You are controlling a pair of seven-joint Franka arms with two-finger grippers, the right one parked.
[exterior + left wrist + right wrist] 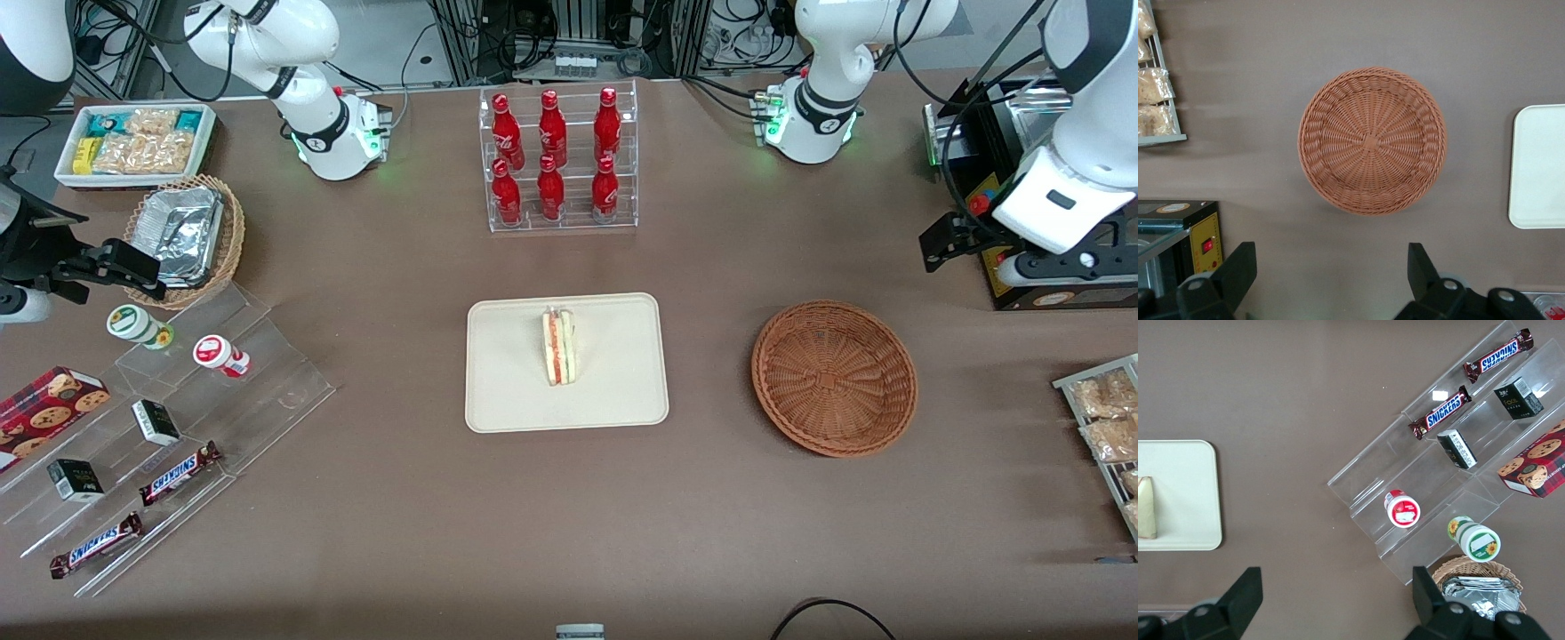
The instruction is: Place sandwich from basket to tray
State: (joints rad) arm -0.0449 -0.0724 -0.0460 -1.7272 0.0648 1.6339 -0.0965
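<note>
Starting wide with the counter point(569, 533): brown and busy at both ends, open in the middle. Moving in to the tray point(613, 400), set mid-counter, cream with a low rim. Sliding toward the working arm's end to find the basket point(834, 378), well apart from the tray and showing nothing but bare weave in the wrist view.

Up next to the claw point(1330, 277), hanging high above the counter just beside the basket, toward the working arm's end. Fingers point(1238, 270) spread wide, gripping nothing at all.

Down now to the smallest piece, the sandwich point(559, 347). Sitting about mid-tray with filling stripes facing up, clear of every rim, touched by nothing. Looks like a finished delivery, judging by that.

So, for the step in hand, probably a clean retreat and nothing more:
- Hold height and stay off the basket rim.
- Leave the tray alone. No nudging or tidying, since the wedge may tip easily.
- Mind the black box point(1198, 233) close by the claw when swinging out.
- Leave the fingers apart, with nothing to pinch.
</note>
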